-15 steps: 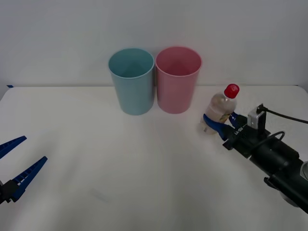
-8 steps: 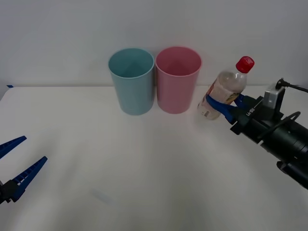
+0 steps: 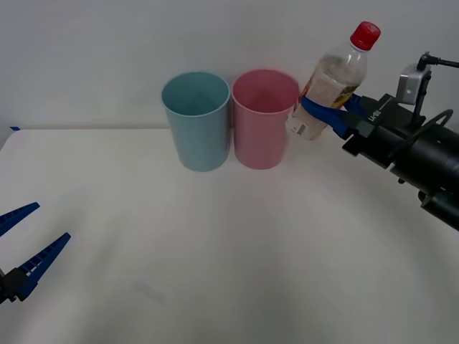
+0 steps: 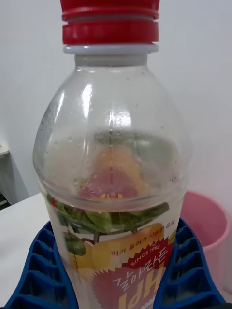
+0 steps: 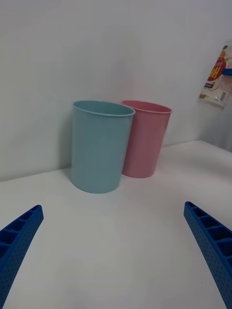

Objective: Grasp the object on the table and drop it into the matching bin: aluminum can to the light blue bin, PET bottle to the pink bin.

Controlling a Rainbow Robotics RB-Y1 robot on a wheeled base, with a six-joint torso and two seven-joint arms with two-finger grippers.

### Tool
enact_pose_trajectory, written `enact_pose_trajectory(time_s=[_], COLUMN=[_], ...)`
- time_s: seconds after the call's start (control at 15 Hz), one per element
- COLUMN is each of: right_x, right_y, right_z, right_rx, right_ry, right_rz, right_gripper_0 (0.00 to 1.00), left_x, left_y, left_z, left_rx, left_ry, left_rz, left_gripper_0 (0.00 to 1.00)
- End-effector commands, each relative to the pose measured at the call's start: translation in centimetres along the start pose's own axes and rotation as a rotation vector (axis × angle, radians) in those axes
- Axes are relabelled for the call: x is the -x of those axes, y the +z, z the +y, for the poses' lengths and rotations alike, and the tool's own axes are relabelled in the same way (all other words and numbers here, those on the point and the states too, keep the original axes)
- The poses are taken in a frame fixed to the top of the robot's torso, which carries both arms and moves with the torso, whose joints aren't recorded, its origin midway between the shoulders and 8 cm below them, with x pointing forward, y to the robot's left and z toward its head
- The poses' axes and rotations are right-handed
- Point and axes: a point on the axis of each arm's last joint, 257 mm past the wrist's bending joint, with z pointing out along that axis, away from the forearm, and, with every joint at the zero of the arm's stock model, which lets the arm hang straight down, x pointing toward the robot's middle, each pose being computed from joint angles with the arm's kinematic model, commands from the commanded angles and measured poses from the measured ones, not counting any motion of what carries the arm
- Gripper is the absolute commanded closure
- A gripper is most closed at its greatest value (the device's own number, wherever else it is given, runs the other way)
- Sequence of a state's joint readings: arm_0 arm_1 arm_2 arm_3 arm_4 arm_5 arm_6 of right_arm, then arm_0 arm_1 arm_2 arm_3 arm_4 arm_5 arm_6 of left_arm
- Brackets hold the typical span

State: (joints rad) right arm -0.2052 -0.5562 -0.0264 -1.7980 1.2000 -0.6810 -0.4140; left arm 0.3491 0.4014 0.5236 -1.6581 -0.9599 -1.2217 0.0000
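Your right gripper [image 3: 331, 113] is clamped around the PET bottle [image 3: 330, 80], up off the table [image 3: 215, 244] just beside the pink bin [image 3: 264, 118]; long axis tilted, red cap up. Left gripper [image 3: 21, 247] splayed, low left.

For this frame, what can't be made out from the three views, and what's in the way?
- Insides of the pink bin and light blue bin: front view shows rims and upper inner walls; the bottoms are hidden.
- PET bottle base: right wrist view cuts it off at the edge, between the right gripper fingers.
- Left gripper body: cut off at the front view's edge.
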Motion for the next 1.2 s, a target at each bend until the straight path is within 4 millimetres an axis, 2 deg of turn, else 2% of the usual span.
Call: enact_pose_trajectory(time_s=[0.07, 0.33, 0.67, 1.0, 1.2], right_x=[0.3, 0.6, 0.3, -0.4, -0.9], right_y=[2.5, 6.9, 11.1, 14.5, 15.5], right_z=[-1.0, -3.2, -5.7, -7.3, -7.9], right_rx=[0.018, 0.023, 0.009, -0.022, -0.035], right_ry=[-0.013, -0.05, -0.065, -0.039, -0.03], right_rz=[0.017, 0.054, 0.108, 0.132, 0.147], right_gripper_0=[1.0, 1.0, 1.0, 1.0, 1.0], left_x=[0.0, 0.0, 0.0, 0.0, 0.0], left_y=[0.0, 0.0, 0.0, 0.0, 0.0], left_z=[0.0, 0.0, 0.0, 0.0, 0.0], left_rx=[0.0, 0.0, 0.0, 0.0, 0.0], left_ry=[0.0, 0.0, 0.0, 0.0, 0.0], left_rz=[0.0, 0.0, 0.0, 0.0, 0.0], left_gripper_0=[0.0, 0.0, 0.0, 0.0, 0.0])
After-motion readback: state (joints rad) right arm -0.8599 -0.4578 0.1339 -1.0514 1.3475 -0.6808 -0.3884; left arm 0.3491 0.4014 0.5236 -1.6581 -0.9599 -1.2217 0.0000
